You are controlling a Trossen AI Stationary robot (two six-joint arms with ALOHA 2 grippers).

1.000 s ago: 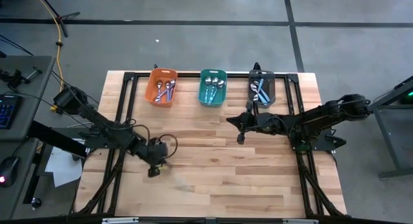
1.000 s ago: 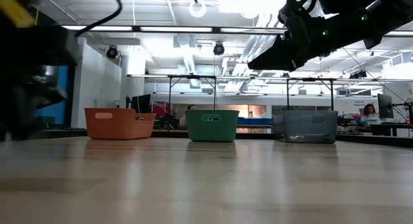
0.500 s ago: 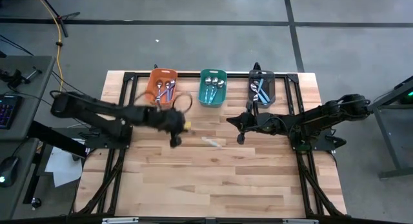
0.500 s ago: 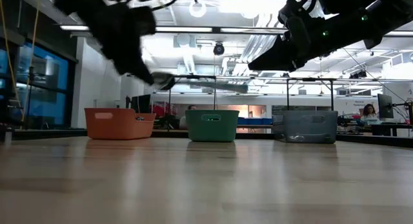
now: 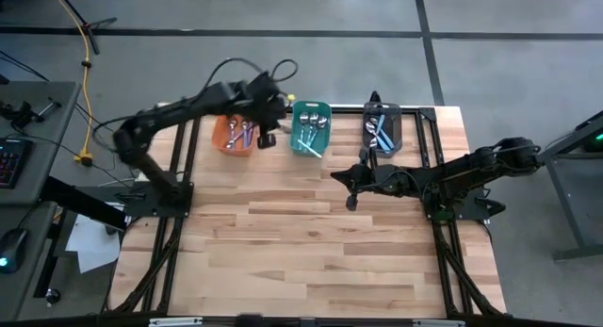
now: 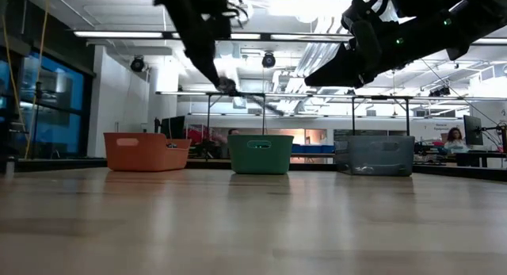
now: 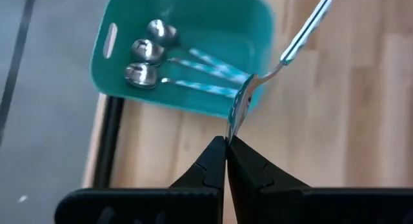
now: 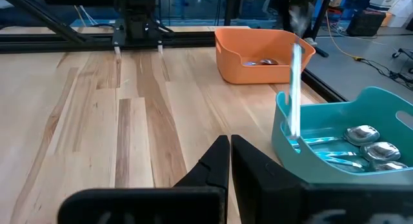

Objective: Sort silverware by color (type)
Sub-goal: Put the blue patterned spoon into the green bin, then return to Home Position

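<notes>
The left arm reaches in a long bend from its base toward the far edge of the pale wooden counter (image 5: 311, 242), its forearm stretched across above the orange rectangular plastic bin (image 5: 233, 138). The left claw (image 5: 273, 131) hangs in the air between that bin and the teal rectangular plastic bin (image 5: 310, 108). Its fingers are pressed together on the shiny metal bowl of a small spoon with a thin teal-green handle (image 7: 284, 56), and the spoon sticks out forward from the fingertips, slanting over the near rim of the teal bin. From counter height the spoon (image 6: 252, 101) shows well above the bins, angled away from the claw (image 6: 223, 83).

Beyond the left claw, inside the teal bin (image 7: 258, 30), lie three more spoons with metal bowls and striped teal-green handles (image 7: 155, 53), side by side on the floor of the bin. More spoons rest in the orange bin under the left arm, and others in the dark grey rectangular bin (image 5: 367, 110) further along.

The right arm extends well above the counter from its side of the counter, and the right claw (image 5: 350, 181) hovers just short of the dark grey bin with its fingers (image 8: 216, 161) closed together on nothing.
</notes>
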